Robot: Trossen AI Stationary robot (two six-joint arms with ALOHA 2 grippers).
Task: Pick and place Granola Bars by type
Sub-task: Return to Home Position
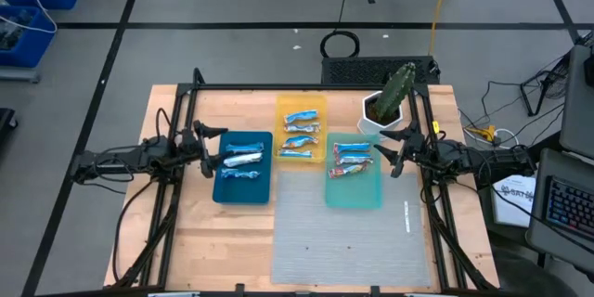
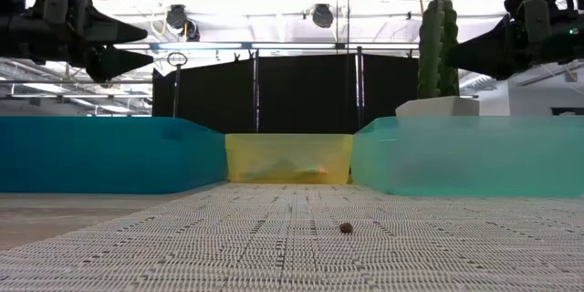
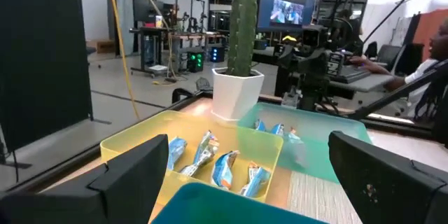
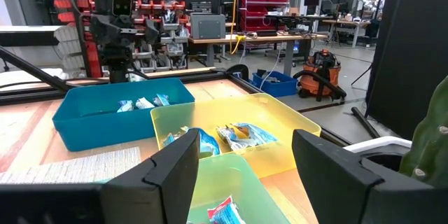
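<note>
Hovering wide-fingered and empty: left gripper beside blue tray; right gripper beside teal tray.

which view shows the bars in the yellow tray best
The high view: looking straight down into the yellow tray, it shows its granola bars unhidden. Both wrist views see them slantwise, partly behind tray walls; the low view gives only a blur through the wall.

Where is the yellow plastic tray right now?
High view: the yellow plastic tray lies at the table's upper middle, between the blue tray on the left and the teal tray on the right.
</note>
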